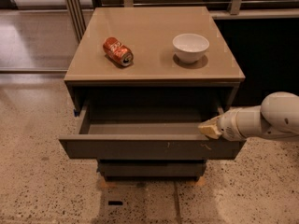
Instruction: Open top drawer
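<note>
The top drawer (149, 148) of the tan-topped cabinet stands pulled out toward me. Its dark grey-brown front has small white scratches near the middle and right, and its shallow grey interior (145, 125) shows and looks bare. My gripper (210, 128) comes in from the right on a white arm (266, 120). Its tip rests at the drawer's right end, just behind the top edge of the front.
A red soda can (118, 51) lies on its side and a white bowl (190, 47) stands on the cabinet top (154, 71). A lower drawer front (149, 169) sits shut below. Speckled floor lies in front; a dark wall is to the right.
</note>
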Tool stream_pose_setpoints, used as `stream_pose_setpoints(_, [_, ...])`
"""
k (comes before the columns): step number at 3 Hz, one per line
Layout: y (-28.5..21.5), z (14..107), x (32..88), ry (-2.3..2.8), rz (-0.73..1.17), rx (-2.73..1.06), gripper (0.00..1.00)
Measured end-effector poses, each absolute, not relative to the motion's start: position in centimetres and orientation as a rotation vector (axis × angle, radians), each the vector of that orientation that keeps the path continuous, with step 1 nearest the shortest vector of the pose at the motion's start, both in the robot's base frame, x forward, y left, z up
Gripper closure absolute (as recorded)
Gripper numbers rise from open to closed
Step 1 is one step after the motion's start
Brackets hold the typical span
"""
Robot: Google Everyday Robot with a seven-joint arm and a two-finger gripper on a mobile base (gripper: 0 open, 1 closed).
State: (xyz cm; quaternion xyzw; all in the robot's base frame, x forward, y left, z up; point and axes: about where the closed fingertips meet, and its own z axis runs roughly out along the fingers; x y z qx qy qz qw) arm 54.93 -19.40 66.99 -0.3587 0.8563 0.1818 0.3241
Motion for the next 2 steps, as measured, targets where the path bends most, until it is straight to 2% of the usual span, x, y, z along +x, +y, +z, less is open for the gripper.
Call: stream_pose_setpoints(2, [-19.5,67.1,52.6,2.231,0.546,-0.955,1.0])
